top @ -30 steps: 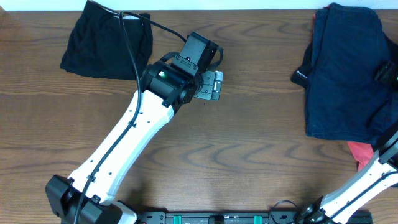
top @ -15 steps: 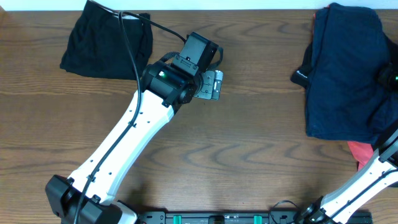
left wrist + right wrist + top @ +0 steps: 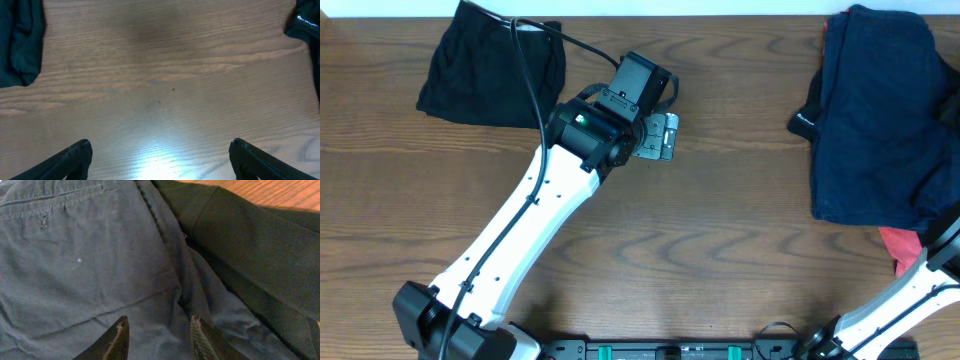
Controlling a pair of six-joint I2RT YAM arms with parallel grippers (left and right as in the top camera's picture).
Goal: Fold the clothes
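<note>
Overhead view, items as I log them from the remote desk:

1. Black garment [image 3: 490, 65], bunched at the far left corner of the wooden surface [image 3: 720, 250]. A cable [image 3: 525, 70] crosses it and hides part of its right side.
2. Navy shorts [image 3: 875, 120], heaped at the far right and cut off by the frame edge. How many pieces are in the heap I cannot tell. A darker flap with a small white mark pokes out at its left edge.
3. Coral-pink piece [image 3: 898, 245], only a corner showing, below the heap and beside the right arm [image 3: 910, 290].
4. Left arm [image 3: 535, 225], reaching diagonally to mid-surface, right beside the black garment, well apart from the navy heap.

Left wrist view: left fingers [image 3: 75, 155] spread wide over bare wood, nothing between them. Only their tips show, with dark cloth clipped at both upper corners.

Right wrist view: right fingers [image 3: 116, 337] parted above the navy cloth, just beside a fold, gripping nothing. I cannot tell if the tips touch the fabric. A pocket seam shows at the upper left, blacker fabric to the right.
</note>
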